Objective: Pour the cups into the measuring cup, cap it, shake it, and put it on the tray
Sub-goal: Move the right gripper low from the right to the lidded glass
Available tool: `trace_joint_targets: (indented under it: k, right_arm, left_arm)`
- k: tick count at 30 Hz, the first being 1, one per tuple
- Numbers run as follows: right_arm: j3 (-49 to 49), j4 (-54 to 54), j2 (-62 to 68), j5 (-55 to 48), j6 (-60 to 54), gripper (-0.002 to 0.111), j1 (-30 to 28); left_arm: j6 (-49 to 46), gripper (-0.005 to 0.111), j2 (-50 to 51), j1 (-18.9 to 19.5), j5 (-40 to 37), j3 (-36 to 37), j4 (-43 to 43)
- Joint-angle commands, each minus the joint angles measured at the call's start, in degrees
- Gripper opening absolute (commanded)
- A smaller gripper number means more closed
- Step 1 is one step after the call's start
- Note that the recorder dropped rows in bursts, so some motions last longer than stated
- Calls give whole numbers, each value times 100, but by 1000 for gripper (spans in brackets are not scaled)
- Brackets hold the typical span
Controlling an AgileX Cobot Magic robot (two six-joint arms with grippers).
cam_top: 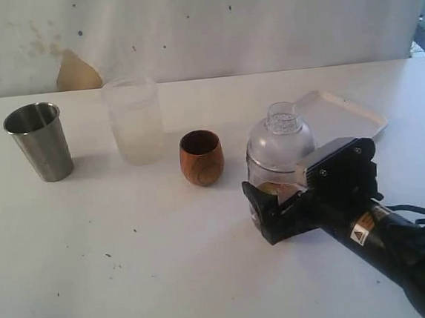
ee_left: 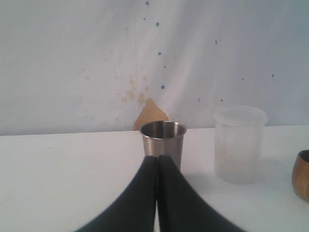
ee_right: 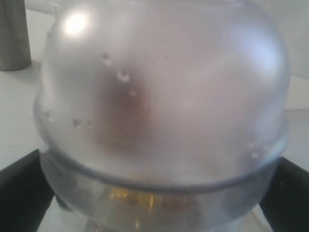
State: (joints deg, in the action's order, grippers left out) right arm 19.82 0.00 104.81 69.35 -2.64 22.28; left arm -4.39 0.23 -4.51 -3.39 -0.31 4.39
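The measuring cup (cam_top: 277, 152) stands on the table right of centre with a clear domed cap (cam_top: 283, 120) on it. Something yellowish shows low inside it. My right gripper (cam_top: 278, 184) is open, one black finger (ee_right: 21, 193) on each side of the cup's lower body (ee_right: 159, 121), which fills the right wrist view. I cannot tell whether the fingers touch it. The brown wooden cup (cam_top: 200, 158) stands just left of it. At the far left is the steel tumbler (cam_top: 40, 140). My left gripper (ee_left: 158, 159) is shut and empty, facing that tumbler (ee_left: 164, 137) from some way off.
A frosted white plastic cup (cam_top: 135, 121) stands between the steel tumbler and the wooden cup. The white tray (cam_top: 361, 116) lies behind the measuring cup to the right. A stained white backdrop closes the table's far edge.
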Motion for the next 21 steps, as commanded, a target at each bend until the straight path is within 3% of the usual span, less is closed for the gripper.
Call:
trace_joint_targets:
  k: [1, 21]
  right_arm:
    - [133, 0, 166, 61, 27, 102, -4]
    - [482, 190, 486, 61, 135, 102, -4]
  left_arm:
    - [6, 0, -23, -25, 28, 31, 50]
    - [6, 0, -23, -25, 28, 31, 50]
